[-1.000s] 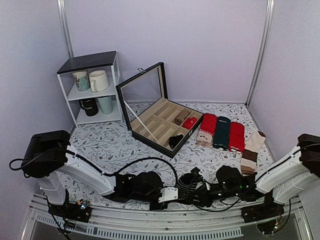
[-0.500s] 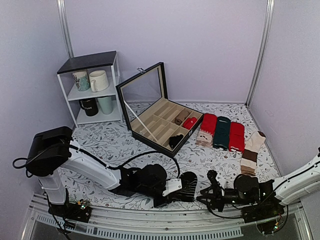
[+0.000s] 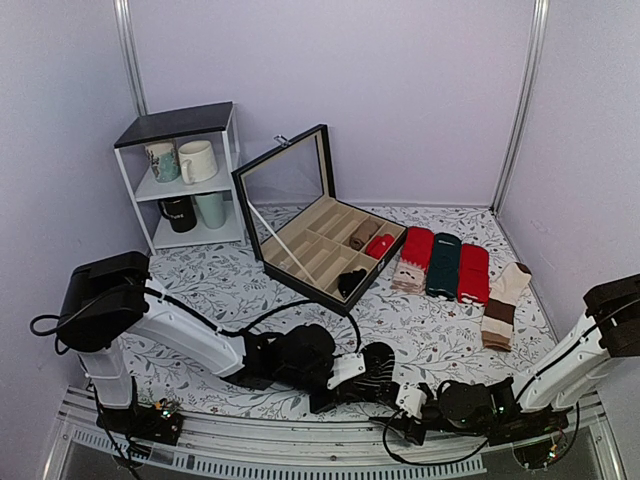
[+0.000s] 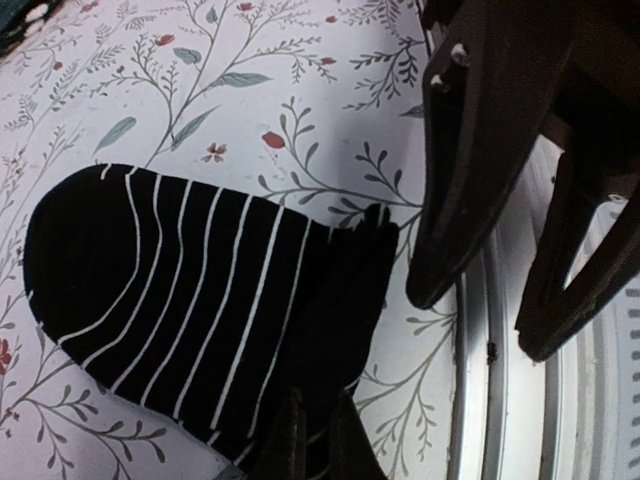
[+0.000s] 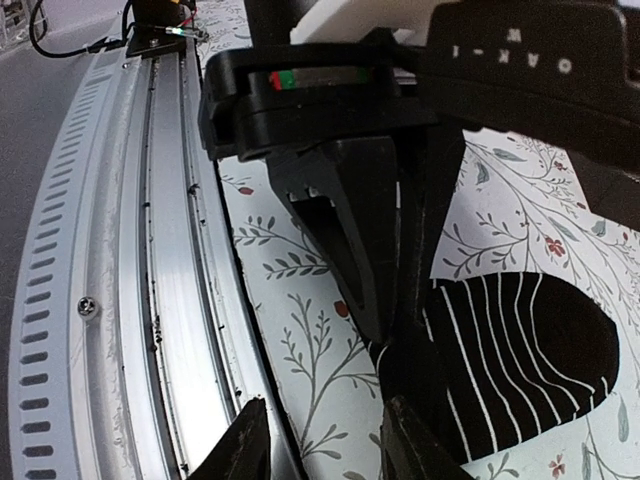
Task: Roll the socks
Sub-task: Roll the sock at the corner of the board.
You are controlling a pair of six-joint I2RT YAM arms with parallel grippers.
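Observation:
A black sock with white stripes (image 3: 378, 360) lies flat on the floral table near the front edge. It also shows in the left wrist view (image 4: 180, 290) and the right wrist view (image 5: 530, 340). My left gripper (image 3: 342, 386) is shut on the sock's cuff edge, its fingers pinched together on the dark fabric (image 4: 318, 425). My right gripper (image 3: 402, 422) is open and empty, low by the front rail, just in front of the sock and apart from it. In its own view the right gripper (image 5: 325, 435) has spread jaws and faces the left gripper's fingers (image 5: 350, 230).
An open black compartment box (image 3: 330, 245) with rolled socks stands mid-table. Red and green flat socks (image 3: 445, 262) and beige-brown socks (image 3: 505, 300) lie to its right. A white shelf with mugs (image 3: 185, 175) stands at back left. The metal front rail (image 3: 300, 458) runs beside both grippers.
My right gripper has moved slightly toward the front rail. My left gripper stayed on the sock, which has hardly moved.

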